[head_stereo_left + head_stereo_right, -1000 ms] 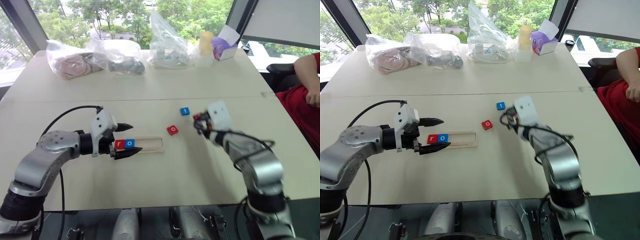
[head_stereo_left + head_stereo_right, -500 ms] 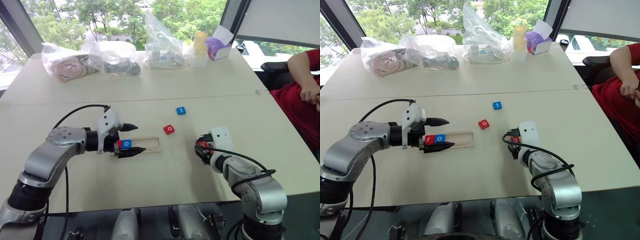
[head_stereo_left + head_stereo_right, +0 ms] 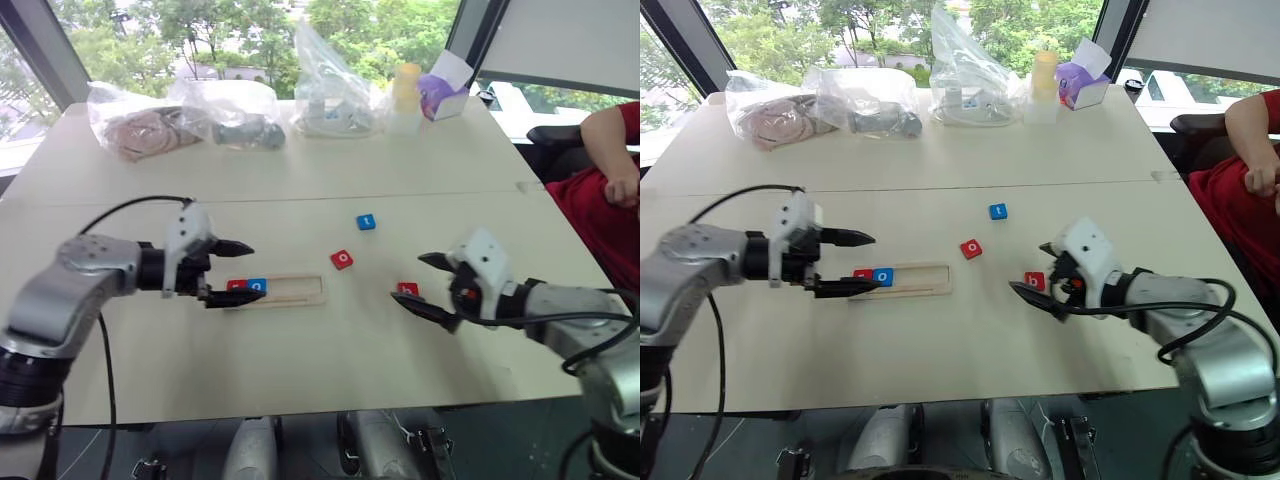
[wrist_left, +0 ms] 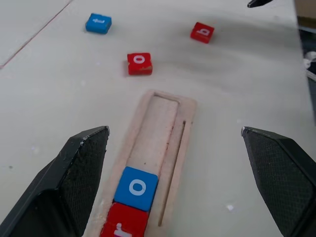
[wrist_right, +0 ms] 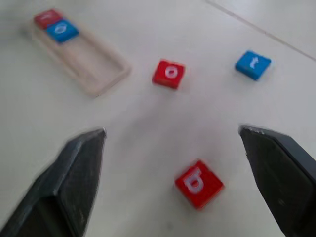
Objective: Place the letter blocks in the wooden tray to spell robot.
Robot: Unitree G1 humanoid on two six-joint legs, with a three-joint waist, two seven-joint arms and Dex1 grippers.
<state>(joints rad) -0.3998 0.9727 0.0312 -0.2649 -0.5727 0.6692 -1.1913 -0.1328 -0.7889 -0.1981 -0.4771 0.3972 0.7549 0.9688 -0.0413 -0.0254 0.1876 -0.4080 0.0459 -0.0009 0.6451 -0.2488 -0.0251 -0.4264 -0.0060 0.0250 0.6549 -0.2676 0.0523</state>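
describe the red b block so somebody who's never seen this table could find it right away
Start at the wooden tray on the near part of the pale table, then look toward the right pincer. The red b block lies loose on the table between its open fingers, one of two loose red blocks there; the red o block sits nearer the tray.

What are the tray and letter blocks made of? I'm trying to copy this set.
The tray looks like pale unfinished wood: matte, with faint grain and a routed recess. The letter blocks, such as the red b block, look like painted wood or plastic: smooth, evenly coloured faces with white letters. Which of the two cannot be told.
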